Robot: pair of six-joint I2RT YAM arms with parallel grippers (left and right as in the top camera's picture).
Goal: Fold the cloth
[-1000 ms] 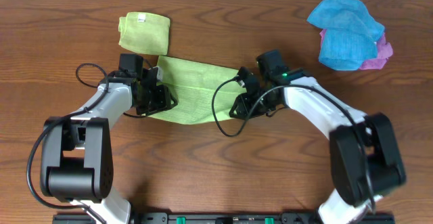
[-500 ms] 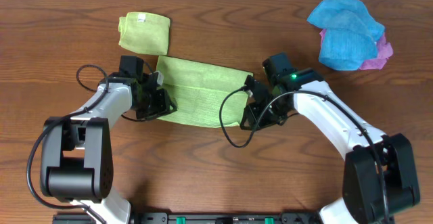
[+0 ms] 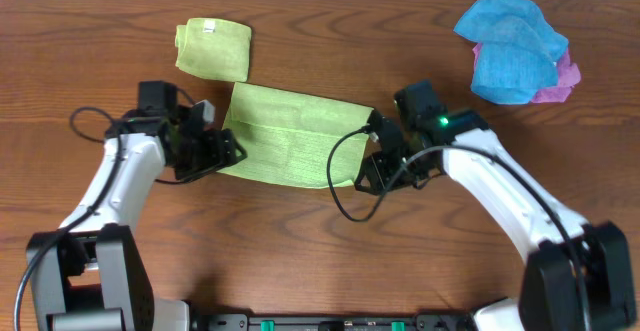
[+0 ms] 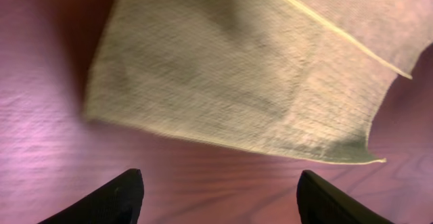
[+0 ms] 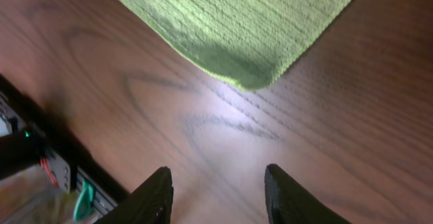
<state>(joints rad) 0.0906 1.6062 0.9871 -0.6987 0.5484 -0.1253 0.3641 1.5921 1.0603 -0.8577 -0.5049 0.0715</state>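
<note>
Overhead: left tool (image 3: 225, 154), right tool (image 3: 368, 176) both spread apart, just off side edges of flat green cloth (image 3: 290, 143); wood table (image 3: 300, 241) around.

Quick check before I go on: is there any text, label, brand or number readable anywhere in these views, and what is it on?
No text can be read in any view.
White tag on the folded green cloth: too small to read in the overhead view.
Flat green cloth between the arms: no print visible in the overhead or either wrist view.
</note>
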